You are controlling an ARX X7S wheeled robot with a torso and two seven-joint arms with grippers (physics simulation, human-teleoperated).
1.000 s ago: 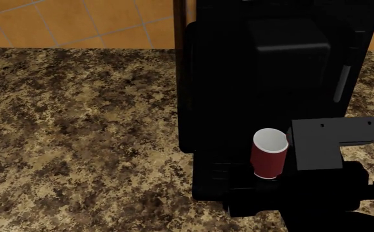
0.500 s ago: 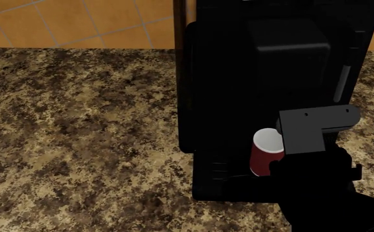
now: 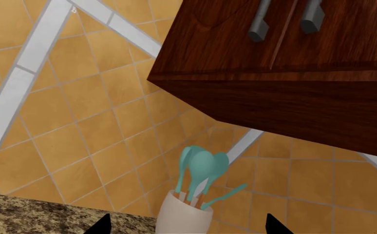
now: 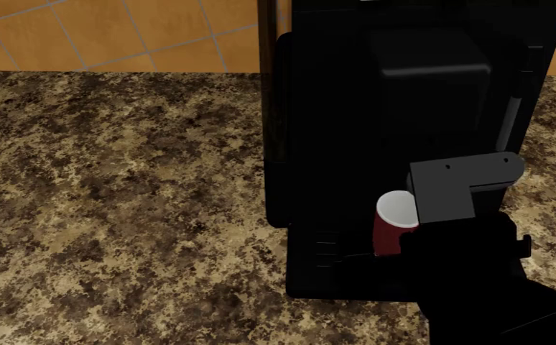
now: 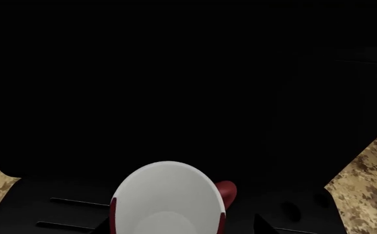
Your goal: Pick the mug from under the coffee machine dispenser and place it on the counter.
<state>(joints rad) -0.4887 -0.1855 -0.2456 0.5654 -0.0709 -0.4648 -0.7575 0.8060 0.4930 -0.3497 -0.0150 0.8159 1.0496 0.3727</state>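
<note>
The dark red mug [image 4: 389, 224] with a white interior stands on the slotted drip tray [image 5: 58, 214] of the black coffee machine [image 4: 355, 144], below the dispenser head [image 4: 432, 68]. My right gripper [image 5: 183, 226] is open, one jaw on each side of the mug [image 5: 167, 202]; the red handle [image 5: 227, 191] points toward the machine. The gripper's grey block [image 4: 450, 188] hides part of the mug in the head view. The granite counter [image 4: 115, 201] spreads to the left. My left gripper [image 3: 186, 226] is open and empty, out of the head view.
A cream utensil holder [image 3: 187, 214] with teal utensils stands against the orange tiled wall [image 3: 78, 122] on the counter. A dark wooden cabinet [image 3: 292, 78] hangs above it. A thin grey bar [image 4: 513, 122] runs down the machine's right side.
My right gripper has moved forward and left toward the machine, closing in around the mug and covering more of it. The mug stays on the drip tray.
</note>
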